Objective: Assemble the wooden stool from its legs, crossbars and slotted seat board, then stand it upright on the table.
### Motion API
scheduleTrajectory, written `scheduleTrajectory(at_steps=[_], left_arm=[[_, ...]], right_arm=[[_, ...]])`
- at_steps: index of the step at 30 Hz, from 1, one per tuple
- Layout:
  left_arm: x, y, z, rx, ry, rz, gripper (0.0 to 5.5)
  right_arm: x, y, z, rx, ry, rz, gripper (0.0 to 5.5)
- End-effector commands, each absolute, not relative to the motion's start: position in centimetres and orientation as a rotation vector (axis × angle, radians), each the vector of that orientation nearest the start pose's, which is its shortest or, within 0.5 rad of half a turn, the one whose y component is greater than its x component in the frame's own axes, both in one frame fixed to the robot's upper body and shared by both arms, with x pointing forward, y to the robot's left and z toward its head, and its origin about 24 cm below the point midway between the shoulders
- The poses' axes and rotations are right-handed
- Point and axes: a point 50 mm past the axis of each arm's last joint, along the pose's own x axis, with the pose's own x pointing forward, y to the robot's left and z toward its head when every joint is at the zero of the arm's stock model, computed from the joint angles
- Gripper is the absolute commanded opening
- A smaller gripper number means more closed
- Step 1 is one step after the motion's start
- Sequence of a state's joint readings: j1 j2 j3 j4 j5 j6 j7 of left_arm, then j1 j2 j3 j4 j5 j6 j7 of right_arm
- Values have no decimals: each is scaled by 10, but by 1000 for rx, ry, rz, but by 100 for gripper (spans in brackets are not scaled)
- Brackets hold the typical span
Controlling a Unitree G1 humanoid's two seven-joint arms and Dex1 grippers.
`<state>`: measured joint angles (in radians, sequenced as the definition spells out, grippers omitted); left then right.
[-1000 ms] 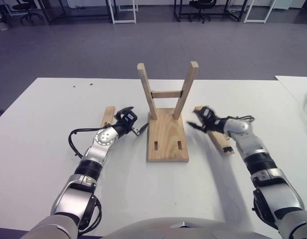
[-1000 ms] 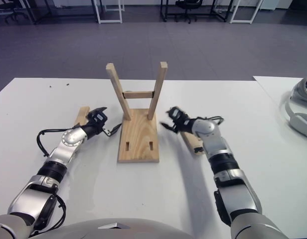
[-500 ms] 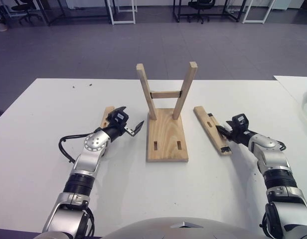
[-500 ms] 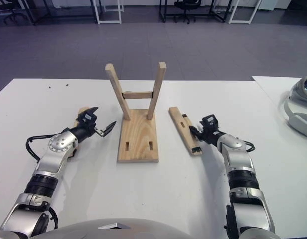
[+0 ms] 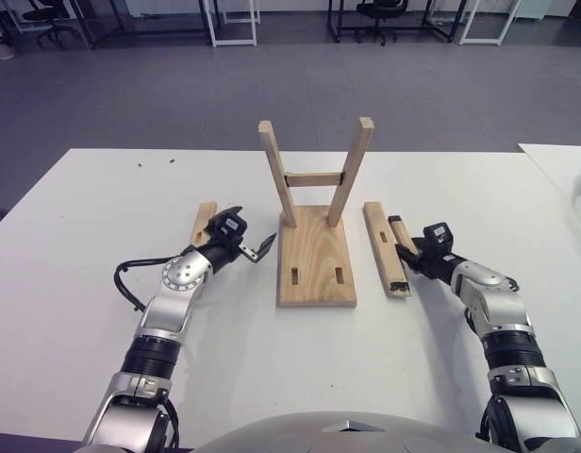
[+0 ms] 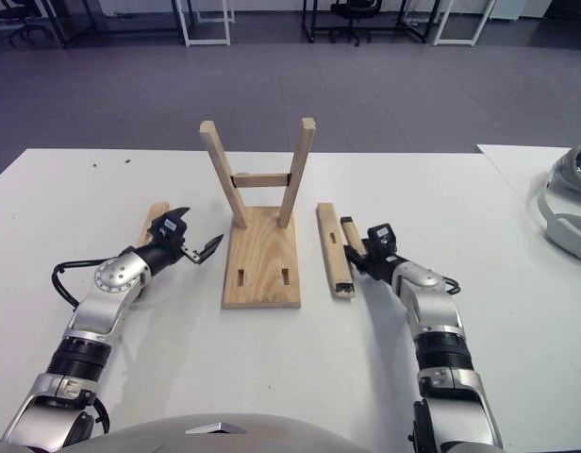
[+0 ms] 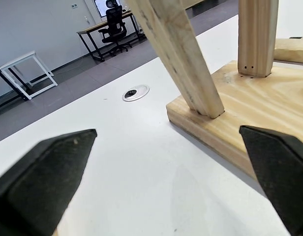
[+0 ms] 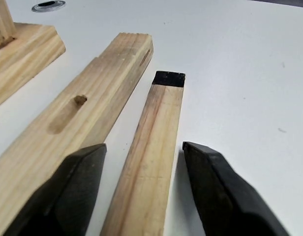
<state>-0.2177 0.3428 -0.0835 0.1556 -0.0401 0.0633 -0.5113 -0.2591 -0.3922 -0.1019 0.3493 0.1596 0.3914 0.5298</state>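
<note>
The slotted seat board (image 5: 316,255) lies flat mid-table with two legs (image 5: 276,175) standing up from its far end, joined by a crossbar (image 5: 314,179). Two slots near its front edge are bare. A loose slotted leg (image 5: 381,247) lies just right of the board, with a thin black-tipped crossbar (image 8: 151,147) beside it. My right gripper (image 8: 141,147) is open, one finger on each side of that crossbar. My left gripper (image 5: 250,229) is open just left of the board, holding nothing. Another loose leg (image 5: 205,222) lies partly under that arm.
A white headset (image 6: 569,203) rests on a second table at the far right. A round cable grommet (image 7: 136,92) is set into the tabletop behind the board. Bare white table spreads in front of the board and to the far left.
My right gripper swung out right, then came back onto the thin crossbar. The loose right leg now lies closer to the board and more parallel. My left gripper drew back slightly from the board.
</note>
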Motion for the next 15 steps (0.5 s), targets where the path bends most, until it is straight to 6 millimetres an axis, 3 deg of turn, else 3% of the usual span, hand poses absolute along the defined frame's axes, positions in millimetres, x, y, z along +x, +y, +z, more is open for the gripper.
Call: scheduleTrajectory(at_steps=[1, 5, 7, 9, 12, 14, 15], left_arm=[[286, 165, 63, 278, 98, -587, 536], [277, 160, 93, 66, 30, -617, 536], [271, 144, 112, -35, -1, -707, 536], [270, 133, 131, -83, -30, -754, 536], [275, 122, 172, -308, -129, -780, 536], [284, 116, 206, -562, -176, -768, 536], [287, 115, 224, -671, -201, -790, 536]], right_arm=[[272, -238, 4, -57, 579, 291, 248], [263, -246, -5, -98, 613, 254, 163], [270, -252, 1, -48, 551, 175, 132], [289, -257, 31, -5, 372, 109, 131], [309, -254, 99, 19, 2, 99, 131], [313, -228, 156, -24, -256, 206, 131], [310, -207, 181, -62, -363, 308, 131]])
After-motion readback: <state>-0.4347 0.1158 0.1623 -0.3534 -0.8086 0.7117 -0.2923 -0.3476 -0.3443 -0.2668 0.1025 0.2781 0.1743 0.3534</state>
